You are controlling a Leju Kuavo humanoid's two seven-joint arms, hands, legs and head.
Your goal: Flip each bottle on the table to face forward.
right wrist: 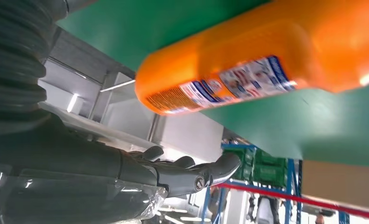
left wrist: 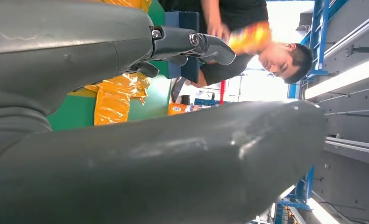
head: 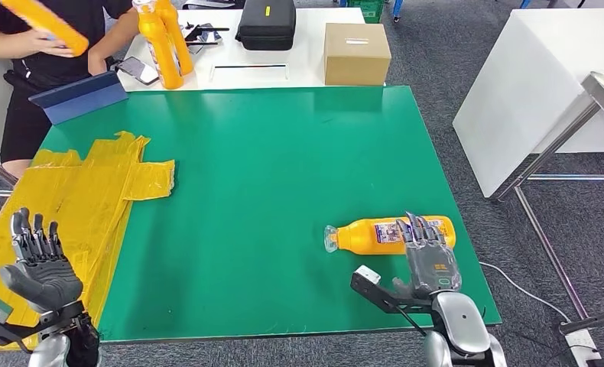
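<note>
**Reaching for the lying bottle**

My right hand (head: 430, 256) hovers at the orange bottle (head: 375, 234), fingers spread, gripping nothing. Bottle lies on its side near the green table's (head: 284, 153) right front corner, cap pointing left. Next, I judge: close around the body and turn it. Left hand (head: 39, 264) open, idle. Finger contact hard to confirm.
</note>
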